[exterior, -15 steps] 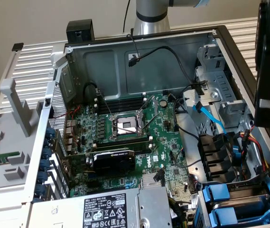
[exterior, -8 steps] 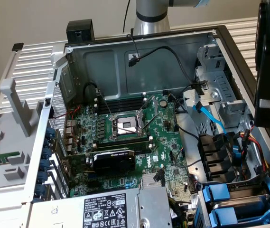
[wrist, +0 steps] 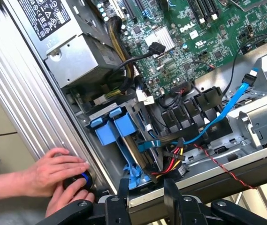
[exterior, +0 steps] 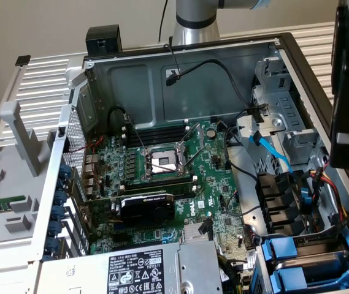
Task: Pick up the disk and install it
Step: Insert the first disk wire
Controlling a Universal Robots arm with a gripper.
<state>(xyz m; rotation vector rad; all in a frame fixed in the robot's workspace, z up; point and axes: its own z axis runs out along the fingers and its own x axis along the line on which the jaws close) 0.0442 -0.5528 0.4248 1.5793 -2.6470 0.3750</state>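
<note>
Empty, spread gripper (wrist: 146,186) hovers at the case rim (wrist: 227,169).
The disk (wrist: 124,125) seems seated in the bay (wrist: 140,110) beside its twin carrier (wrist: 100,132); approach squarely, clear of cables (wrist: 169,164) and the person's hands (wrist: 58,176).

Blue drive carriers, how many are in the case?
2: one carrier, a second carrier right beside it, at the exterior view's lower right. Others may be hidden.

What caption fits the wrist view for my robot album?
End effector near an open computer case, blue carriers in their bay, a person's hands at the case edge.
</note>
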